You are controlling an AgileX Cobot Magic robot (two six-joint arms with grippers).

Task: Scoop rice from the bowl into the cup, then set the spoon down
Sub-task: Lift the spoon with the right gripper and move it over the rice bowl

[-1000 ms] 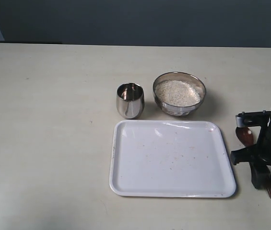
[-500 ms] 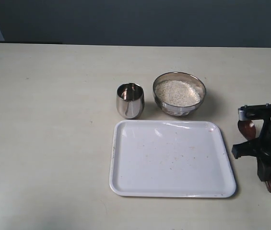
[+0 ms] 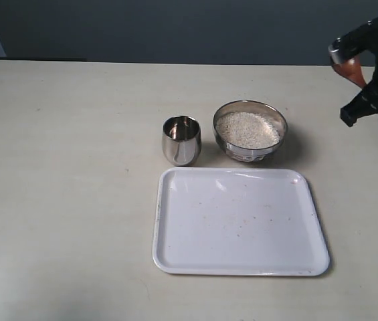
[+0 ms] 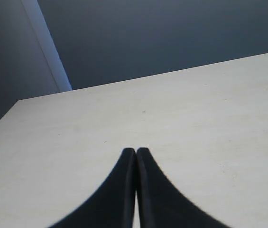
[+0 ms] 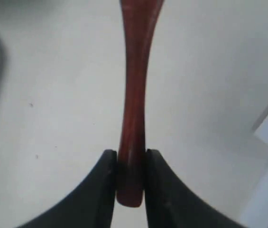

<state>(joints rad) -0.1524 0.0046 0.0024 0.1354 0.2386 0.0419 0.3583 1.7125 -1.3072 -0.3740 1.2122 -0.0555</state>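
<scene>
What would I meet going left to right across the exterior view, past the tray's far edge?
cup → bowl with rice → spoon, gripped by its handle in the right claw

Open table (image 3: 61, 200) on the left gives passage; cup (image 3: 181, 142), bowl (image 3: 249, 153) and tray (image 3: 242, 227) block the middle.

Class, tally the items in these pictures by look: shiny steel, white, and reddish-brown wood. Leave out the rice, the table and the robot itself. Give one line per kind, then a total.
Shiny steel: 2, the cup and the bowl
White: 1, the tray
Reddish-brown wood: 1, the spoon
Total: 4
</scene>
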